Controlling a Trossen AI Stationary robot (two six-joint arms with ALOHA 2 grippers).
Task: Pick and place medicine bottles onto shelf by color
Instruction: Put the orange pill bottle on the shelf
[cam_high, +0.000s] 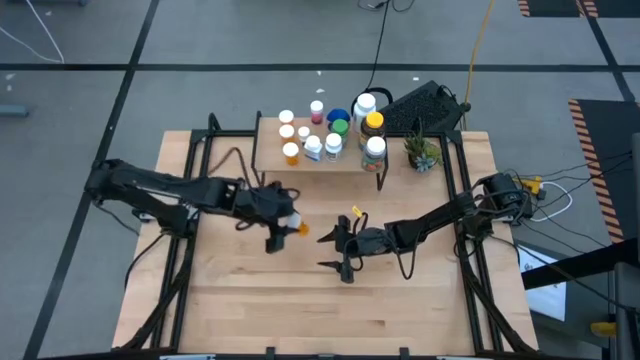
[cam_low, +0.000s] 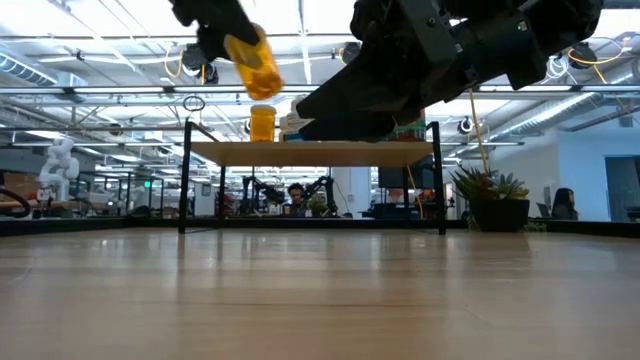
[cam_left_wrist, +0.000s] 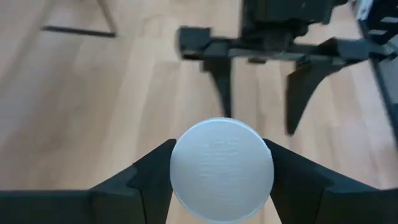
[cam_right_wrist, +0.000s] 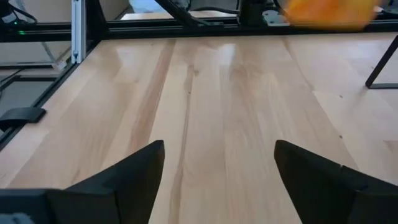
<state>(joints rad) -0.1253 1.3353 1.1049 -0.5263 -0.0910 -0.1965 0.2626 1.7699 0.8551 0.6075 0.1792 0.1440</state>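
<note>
The left gripper (cam_high: 290, 222), mid-frame, clamps an orange bottle (cam_high: 300, 228), mostly hidden overhead. The right gripper (cam_high: 340, 250) hangs spread and empty. Other bottles crowd the shelf (cam_high: 270, 158), upper centre.

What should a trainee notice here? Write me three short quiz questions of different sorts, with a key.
1. True or false: the right jaws are shut on a blue bottle.
2. What do the left jaws hold, lifted clear of the table? A) a green bottle B) an orange bottle with a white cap C) a cup
3. Fill the gap: the other bottles stand together on the ___.

Key
1. False: the right jaws are open and empty above the table.
2. B
3. shelf
</note>
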